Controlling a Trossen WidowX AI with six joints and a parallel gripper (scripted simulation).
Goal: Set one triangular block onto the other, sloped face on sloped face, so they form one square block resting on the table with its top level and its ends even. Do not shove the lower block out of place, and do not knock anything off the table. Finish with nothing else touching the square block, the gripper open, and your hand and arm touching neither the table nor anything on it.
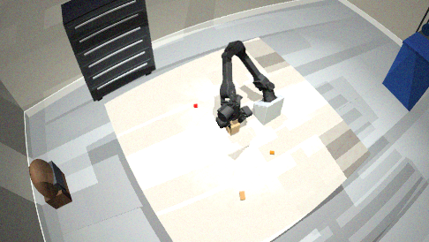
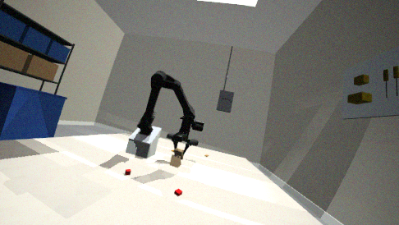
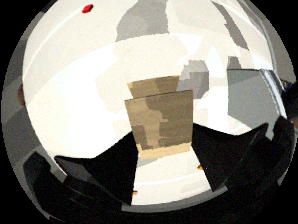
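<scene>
My gripper is shut on a tan wooden triangular block, which sits between the two black fingers and is largely hidden by them in the top view. The other triangular block stands on the pale table. The held block is directly above or against it; in the wrist view it covers most of the lower one. Whether the sloped faces touch, and whether the ends are even, cannot be told.
The arm's light grey base stands close beside the blocks. A small red cube and another red cube lie on the table. Small orange pieces lie farther off, one nearer and one toward the table's edge.
</scene>
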